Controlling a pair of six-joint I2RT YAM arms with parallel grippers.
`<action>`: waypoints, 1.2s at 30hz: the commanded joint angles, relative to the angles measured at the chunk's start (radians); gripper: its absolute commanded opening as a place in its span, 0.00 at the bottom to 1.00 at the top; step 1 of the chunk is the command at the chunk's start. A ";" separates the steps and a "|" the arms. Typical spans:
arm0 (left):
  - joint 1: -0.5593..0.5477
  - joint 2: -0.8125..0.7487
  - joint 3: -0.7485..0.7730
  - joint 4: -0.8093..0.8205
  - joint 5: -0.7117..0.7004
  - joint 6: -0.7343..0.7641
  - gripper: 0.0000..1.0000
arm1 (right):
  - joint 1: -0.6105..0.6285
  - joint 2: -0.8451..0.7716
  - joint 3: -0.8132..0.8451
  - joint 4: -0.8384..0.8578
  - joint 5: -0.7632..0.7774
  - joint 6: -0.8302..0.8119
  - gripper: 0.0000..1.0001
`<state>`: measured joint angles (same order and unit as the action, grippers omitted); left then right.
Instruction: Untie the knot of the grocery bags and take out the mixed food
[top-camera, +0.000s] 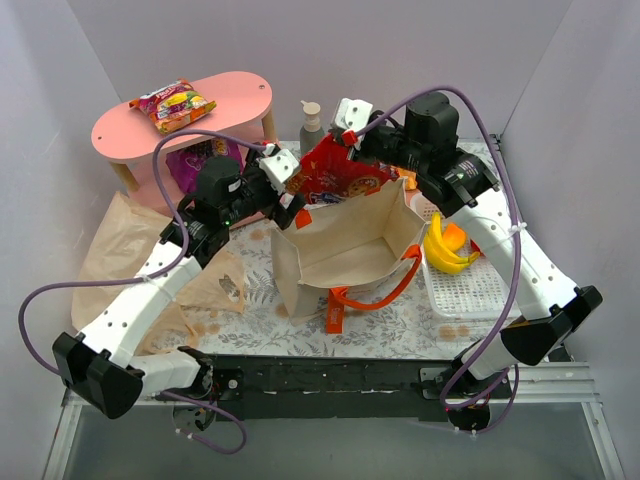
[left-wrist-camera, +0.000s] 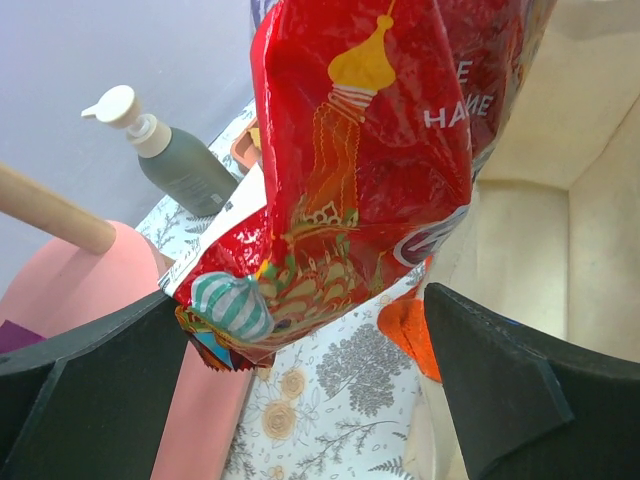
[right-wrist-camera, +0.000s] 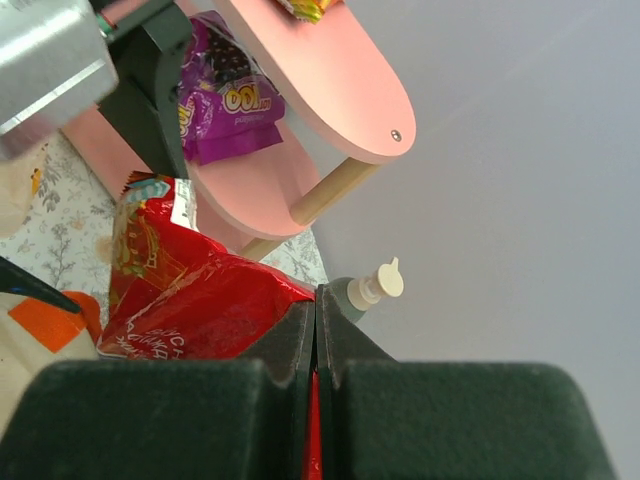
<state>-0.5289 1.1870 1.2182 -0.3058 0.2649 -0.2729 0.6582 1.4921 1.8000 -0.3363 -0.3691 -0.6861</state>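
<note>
Right gripper (right-wrist-camera: 316, 345) is clamped on the red snack packet (top-camera: 335, 175), which hangs over the far rim of the canvas tote (top-camera: 300, 245). Left gripper (left-wrist-camera: 305, 345) is spread wide. The packet's left end lies directly ahead between its fingers.

- White capitals, seemingly "HAИE", ran across the red snack packet (left-wrist-camera: 370, 170) at about 2 o'clock in the left wrist view, with a lone "E" above them.
- Characters resembling "100" stood on the purple snack packet (right-wrist-camera: 225, 95), at 11 o'clock in the right wrist view.
- Other print was illegible.
</note>
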 joint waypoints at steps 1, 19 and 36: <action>-0.017 0.026 0.033 0.089 0.037 0.077 0.97 | 0.008 -0.043 0.016 0.126 -0.080 -0.029 0.01; -0.033 0.117 0.124 -0.003 0.185 0.127 0.93 | 0.008 -0.069 -0.054 0.122 -0.111 -0.072 0.01; 0.000 -0.082 -0.034 -0.140 0.037 0.098 0.00 | -0.037 -0.104 -0.152 0.250 -0.036 0.057 0.01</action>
<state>-0.5323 1.1687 1.2083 -0.3916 0.2783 -0.1360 0.6380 1.4384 1.6260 -0.2928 -0.4194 -0.6670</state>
